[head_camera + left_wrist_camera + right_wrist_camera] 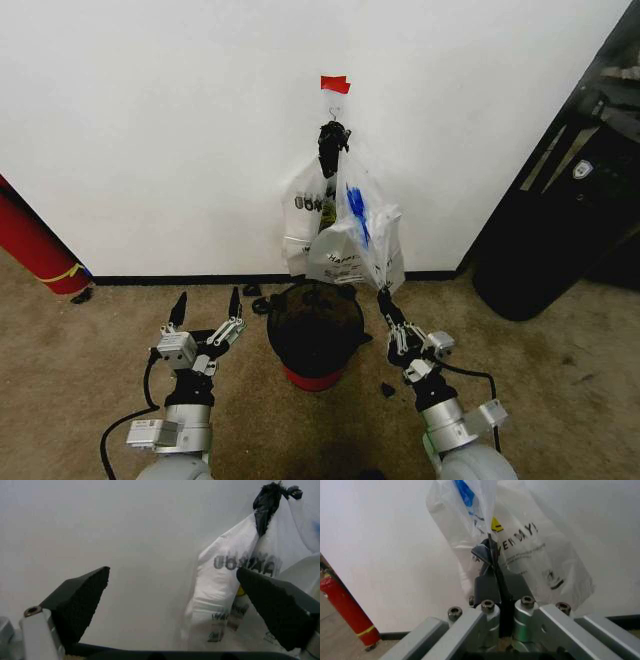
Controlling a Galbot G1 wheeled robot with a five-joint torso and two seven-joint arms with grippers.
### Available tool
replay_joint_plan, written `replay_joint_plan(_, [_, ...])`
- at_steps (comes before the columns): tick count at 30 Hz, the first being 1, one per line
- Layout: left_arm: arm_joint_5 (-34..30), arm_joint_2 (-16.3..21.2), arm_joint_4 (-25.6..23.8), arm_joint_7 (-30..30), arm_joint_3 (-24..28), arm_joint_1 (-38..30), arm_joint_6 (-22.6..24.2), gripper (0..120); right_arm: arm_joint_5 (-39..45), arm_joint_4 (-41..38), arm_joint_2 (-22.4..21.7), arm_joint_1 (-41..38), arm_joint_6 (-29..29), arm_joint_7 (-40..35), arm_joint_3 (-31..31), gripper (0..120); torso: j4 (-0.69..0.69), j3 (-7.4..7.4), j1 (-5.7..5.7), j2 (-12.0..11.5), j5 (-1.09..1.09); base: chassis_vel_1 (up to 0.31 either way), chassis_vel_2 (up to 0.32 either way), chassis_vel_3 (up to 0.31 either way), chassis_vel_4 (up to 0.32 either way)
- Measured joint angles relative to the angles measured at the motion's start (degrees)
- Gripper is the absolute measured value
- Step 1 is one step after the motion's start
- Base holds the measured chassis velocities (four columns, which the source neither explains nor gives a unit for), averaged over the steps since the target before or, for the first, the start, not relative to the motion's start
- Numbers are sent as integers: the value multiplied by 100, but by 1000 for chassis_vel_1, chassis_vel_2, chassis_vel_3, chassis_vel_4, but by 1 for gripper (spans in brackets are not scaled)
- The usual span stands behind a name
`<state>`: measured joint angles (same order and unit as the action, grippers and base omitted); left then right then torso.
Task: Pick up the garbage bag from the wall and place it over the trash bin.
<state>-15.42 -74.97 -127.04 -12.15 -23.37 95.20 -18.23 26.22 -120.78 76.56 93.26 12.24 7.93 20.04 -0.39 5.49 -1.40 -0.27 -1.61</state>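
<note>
The floor (90, 360) is brownish carpet running up to a black baseboard (180, 280) at the foot of the wall. The trash bin (315, 330), black mesh with a red bottom rim, stands on it close to the baseboard. Small dark scraps (386, 389) lie on the carpet just right of the bin. Well to the bin's left a red cylinder (35, 245) stands by the wall; well to its right rests a tall black bag-like object (560, 220).

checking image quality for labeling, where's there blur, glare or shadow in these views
Head view: even light, the garbage bag fairly sharp, deep shadow inside the trash bin. Left wrist view: soft all over, the left gripper fingers dark and blurred. Right wrist view: the right gripper crisp, the wall washed bright.
</note>
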Motion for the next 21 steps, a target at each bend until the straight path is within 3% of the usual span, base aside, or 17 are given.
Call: replay_joint_plan(21, [16,-65,-25,12,-49,123,-64,100,-716,161,172,801,854,1,-139,0,0,0,0,0,0,0,0,0,0])
